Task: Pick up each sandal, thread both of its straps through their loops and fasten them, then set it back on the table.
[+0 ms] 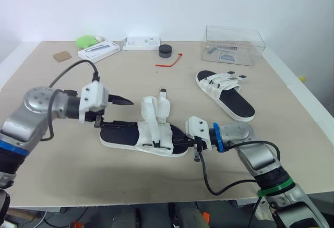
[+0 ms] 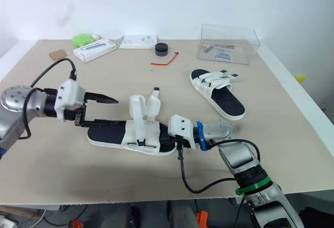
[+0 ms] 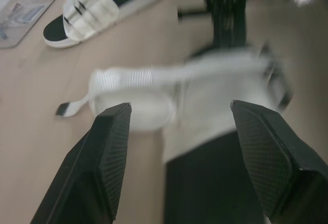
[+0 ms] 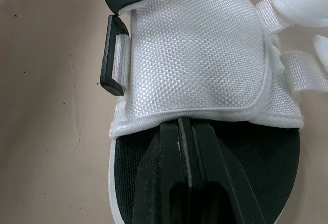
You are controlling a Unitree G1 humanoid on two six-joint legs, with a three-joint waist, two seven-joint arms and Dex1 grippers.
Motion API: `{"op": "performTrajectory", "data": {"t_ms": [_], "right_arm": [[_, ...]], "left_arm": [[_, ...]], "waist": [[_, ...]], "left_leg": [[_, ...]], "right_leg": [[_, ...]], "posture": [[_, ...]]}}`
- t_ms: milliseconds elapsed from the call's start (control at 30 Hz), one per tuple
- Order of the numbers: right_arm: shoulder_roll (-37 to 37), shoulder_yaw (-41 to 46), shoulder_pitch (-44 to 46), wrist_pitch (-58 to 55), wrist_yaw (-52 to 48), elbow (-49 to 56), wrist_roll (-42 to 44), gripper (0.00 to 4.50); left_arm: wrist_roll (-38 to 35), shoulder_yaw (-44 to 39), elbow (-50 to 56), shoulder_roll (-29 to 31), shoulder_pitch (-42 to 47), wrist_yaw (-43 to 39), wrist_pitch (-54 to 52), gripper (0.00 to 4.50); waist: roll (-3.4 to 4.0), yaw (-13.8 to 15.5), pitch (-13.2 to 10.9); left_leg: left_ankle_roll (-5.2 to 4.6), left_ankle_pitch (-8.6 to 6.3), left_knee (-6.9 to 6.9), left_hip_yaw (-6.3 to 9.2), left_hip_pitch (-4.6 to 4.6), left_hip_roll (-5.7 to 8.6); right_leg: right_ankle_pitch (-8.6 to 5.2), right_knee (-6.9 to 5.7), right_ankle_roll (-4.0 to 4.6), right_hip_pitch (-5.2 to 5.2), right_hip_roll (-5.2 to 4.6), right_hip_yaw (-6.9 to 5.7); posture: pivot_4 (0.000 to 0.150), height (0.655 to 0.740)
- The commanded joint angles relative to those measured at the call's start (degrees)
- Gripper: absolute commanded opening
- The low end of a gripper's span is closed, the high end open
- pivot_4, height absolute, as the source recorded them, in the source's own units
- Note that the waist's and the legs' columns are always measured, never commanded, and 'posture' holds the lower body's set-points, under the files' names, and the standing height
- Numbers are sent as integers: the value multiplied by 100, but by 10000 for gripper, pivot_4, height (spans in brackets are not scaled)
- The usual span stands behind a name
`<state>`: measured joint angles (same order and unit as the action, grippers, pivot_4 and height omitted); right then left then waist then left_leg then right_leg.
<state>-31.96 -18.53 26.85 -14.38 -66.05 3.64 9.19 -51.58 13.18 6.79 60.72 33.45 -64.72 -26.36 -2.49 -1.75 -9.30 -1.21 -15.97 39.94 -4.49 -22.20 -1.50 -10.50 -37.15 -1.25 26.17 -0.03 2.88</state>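
A white sandal with a black footbed (image 1: 151,134) lies mid-table, its two straps (image 1: 155,107) loose and standing upright. My left gripper (image 1: 112,112) hovers open over the heel end, one finger (image 1: 122,102) pointing toward the straps. My right gripper (image 1: 195,143) is shut at the toe end. Its fingers (image 4: 184,172) lie together on the footbed, tips at the edge of the white upper beside a black loop (image 4: 114,55). The second sandal (image 1: 225,92), straps fastened across it, rests further back on the right.
A clear plastic box (image 1: 232,45) stands at the back right. A black round cap (image 1: 165,51) and a red tie (image 1: 169,62) lie behind the sandals. Two white boxes (image 1: 99,50), a green object (image 1: 86,41) and a brown card (image 1: 62,56) sit back left.
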Motion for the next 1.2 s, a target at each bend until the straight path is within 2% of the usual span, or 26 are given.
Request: {"op": "performTrajectory", "data": {"t_ms": [33, 133, 300, 467, 633, 867, 967, 1133, 1200], "right_arm": [[20, -30, 99, 52, -41, -48, -28, 0], [16, -32, 114, 56, -57, -55, -27, 0], [-3, -31, 76, 32, -43, 13, -22, 0], [-51, 3, 26, -1, -18, 76, -16, 0], [-53, 31, 21, -21, 47, 97, -20, 0], [-75, 32, 1, -30, 50, 123, -17, 0], [-71, 29, 8, -50, 58, 141, -14, 0], [-90, 40, -4, -67, 57, 175, -9, 0], [-104, 46, -15, -68, 53, 185, -9, 0]], "left_arm": [[-1566, -489, 280, -47, 195, 710, -1998, 31864], [-2483, -562, 312, -140, 202, 1159, -3351, 31864], [-2728, -694, 96, -470, 301, 1814, -4319, 31864], [-2572, -864, -81, -952, 387, 2176, -4618, 31864], [-2174, -930, -159, -1738, 516, 2674, -4516, 31864], [-1628, -792, -244, -2112, 645, 2713, -4705, 31864], [-1341, -719, -295, -2175, 662, 2604, -4756, 24683], [-1000, -775, -508, -2344, 716, 2495, -4775, 554], [-945, -860, -611, -2445, 732, 2476, -4789, 226]], "waist": [[0, 2, 0], [0, 3, 0], [-1, 9, 0], [-1, 18, 0], [-3, 40, 2], [-3, 41, 2], [-3, 39, 2], [-3, 40, 2], [-3, 39, 2]], "left_leg": [[0, 0, 0, 1, 0, -1], [0, 0, 0, 5, 0, -4], [3, 1, 0, 5, 4, -4], [9, 4, 0, 3, 6, -2], [12, 5, 0, 5, 7, 1], [14, 7, 0, 3, 8, 4], [14, 7, -1, 2, 8, 5], [14, 7, 0, 4, 8, 4], [14, 7, 0, 3, 8, 5]], "right_leg": [[0, 0, 0, 0, 1, 0], [-1, -3, 2, 1, 6, -1], [-1, -4, 9, -1, 8, 2], [1, -4, 12, -1, 8, 5], [2, -3, 14, -4, 5, 6], [6, -3, 15, -4, 6, 12], [7, -3, 15, -4, 6, 13], [6, -3, 14, -4, 6, 12], [7, -3, 14, -5, 5, 12]], "posture": [[1500, 7400], [1500, 7400], [1500, 7400], [1500, 7400], [1500, 7400], [1500, 7400], [1500, 7400], [1500, 7400], [1500, 7400]]}}
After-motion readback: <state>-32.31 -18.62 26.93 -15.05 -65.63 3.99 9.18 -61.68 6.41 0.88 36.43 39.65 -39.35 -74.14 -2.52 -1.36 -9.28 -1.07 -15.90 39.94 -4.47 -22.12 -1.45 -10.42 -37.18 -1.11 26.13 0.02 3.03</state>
